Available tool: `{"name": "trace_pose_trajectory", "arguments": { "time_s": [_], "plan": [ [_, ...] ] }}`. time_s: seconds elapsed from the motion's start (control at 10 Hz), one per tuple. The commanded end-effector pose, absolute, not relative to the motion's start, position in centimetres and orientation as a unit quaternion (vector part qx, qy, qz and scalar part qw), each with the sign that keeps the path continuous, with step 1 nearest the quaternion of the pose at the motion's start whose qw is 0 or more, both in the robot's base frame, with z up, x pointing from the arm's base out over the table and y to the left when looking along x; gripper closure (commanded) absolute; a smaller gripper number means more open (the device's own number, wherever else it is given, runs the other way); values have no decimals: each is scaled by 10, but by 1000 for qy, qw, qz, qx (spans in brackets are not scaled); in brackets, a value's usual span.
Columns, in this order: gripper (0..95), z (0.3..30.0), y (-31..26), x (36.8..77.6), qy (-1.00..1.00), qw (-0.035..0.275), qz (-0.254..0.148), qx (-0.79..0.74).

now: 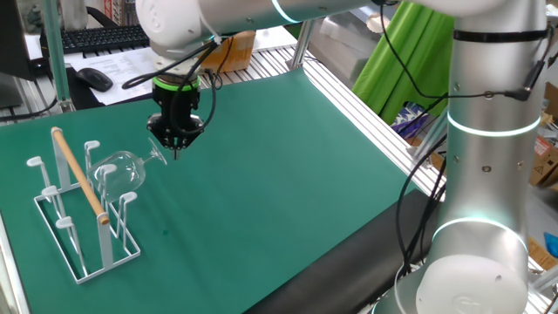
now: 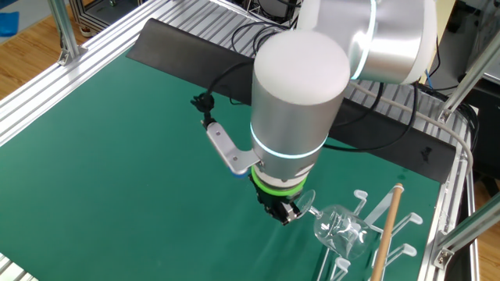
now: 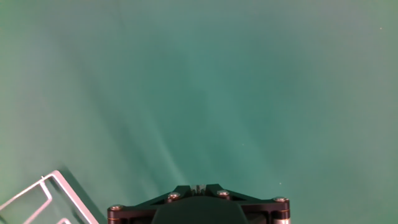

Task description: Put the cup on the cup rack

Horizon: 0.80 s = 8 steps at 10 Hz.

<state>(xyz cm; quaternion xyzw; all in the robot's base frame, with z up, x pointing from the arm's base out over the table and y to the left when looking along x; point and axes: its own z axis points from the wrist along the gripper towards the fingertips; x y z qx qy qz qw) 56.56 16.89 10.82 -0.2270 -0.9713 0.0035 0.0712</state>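
Closed gripper (image 1: 177, 150), jaws pressed together with nothing between them, pointing straight down over the green mat (image 1: 279, 183). Empty grip, clear of the mat.

Just beside the jaws, on the rack side: the cup (image 1: 122, 168), a clear stemmed glass lying tilted on a peg of the cup rack (image 1: 83, 231), bowl hung over the peg, stem and round foot sticking out towards the closed jaws. Foot close to the fingertips; touching or just apart, cannot tell from either fixed view. In the other fixed view, the same glass (image 2: 342, 226) slanted on the white wire pegs (image 2: 361, 198), foot nearest the gripper (image 2: 286, 215), bowl further off.

Beyond the glass from the jaws: white wire frame with upright pegs ending in flat tips, a light wooden rod (image 1: 80, 174) running along the top. Same rod (image 2: 386, 234) seen slanting past the glass in the other fixed view.

Hand view: dark gripper body (image 3: 198, 205) at the bottom edge, bare mat (image 3: 211, 87) filling the rest, one white wire corner of the rack (image 3: 46, 193) poking in at the lower left. Glass out of sight there.

Behind the arm, off the mat: keyboard (image 1: 105, 38), mouse (image 1: 94, 78).
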Motion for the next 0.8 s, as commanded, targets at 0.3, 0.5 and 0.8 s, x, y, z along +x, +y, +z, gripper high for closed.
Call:
{"name": "trace_pose_trajectory", "arguments": {
  "time_s": [0.3, 0.5, 0.8],
  "plan": [
    [950, 115, 174, 555, -970, 84, 7, -226],
    [950, 118, 176, 550, -971, 98, 6, -219],
    [950, 119, 181, 544, -969, 102, 2, -224]
  ]
}}
